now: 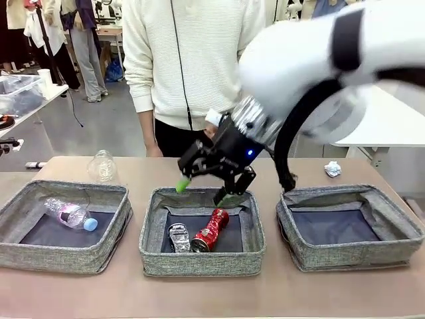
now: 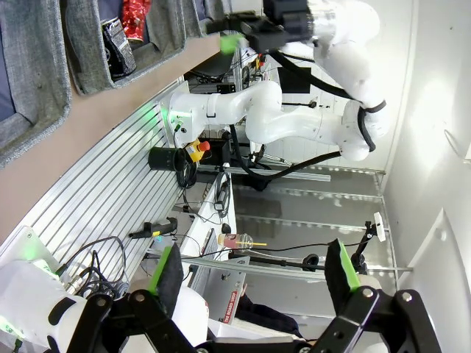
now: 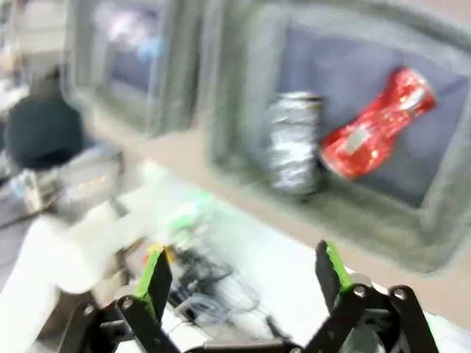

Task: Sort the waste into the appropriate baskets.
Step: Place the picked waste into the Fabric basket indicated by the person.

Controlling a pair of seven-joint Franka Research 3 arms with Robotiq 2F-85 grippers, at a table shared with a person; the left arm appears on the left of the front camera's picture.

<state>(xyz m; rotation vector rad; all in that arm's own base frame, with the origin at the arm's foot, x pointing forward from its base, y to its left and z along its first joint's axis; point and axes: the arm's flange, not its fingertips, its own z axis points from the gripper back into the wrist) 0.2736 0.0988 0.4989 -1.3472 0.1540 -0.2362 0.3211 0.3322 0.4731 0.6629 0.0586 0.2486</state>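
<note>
Three grey woven baskets stand in a row: left (image 1: 60, 256), middle (image 1: 199, 262) and right (image 1: 352, 256). A crushed black-silver can (image 1: 179, 237) and a red soda can (image 1: 210, 230) lie in the middle basket. A clear bottle with a blue cap (image 1: 68, 213) lies in the left one. My right gripper (image 1: 206, 191) hangs open and empty over the middle basket's back rim. In the right wrist view the right gripper (image 3: 244, 271) looks down at the red can (image 3: 379, 125) and crushed can (image 3: 294, 143). My left gripper (image 2: 252, 265) is open, empty and off the table.
A clear crumpled plastic container (image 1: 103, 166) sits on the table behind the left basket. A white paper ball (image 1: 333, 169) lies behind the right basket, whose dark base is bare. A person in a white sweater (image 1: 192, 60) stands at the far edge.
</note>
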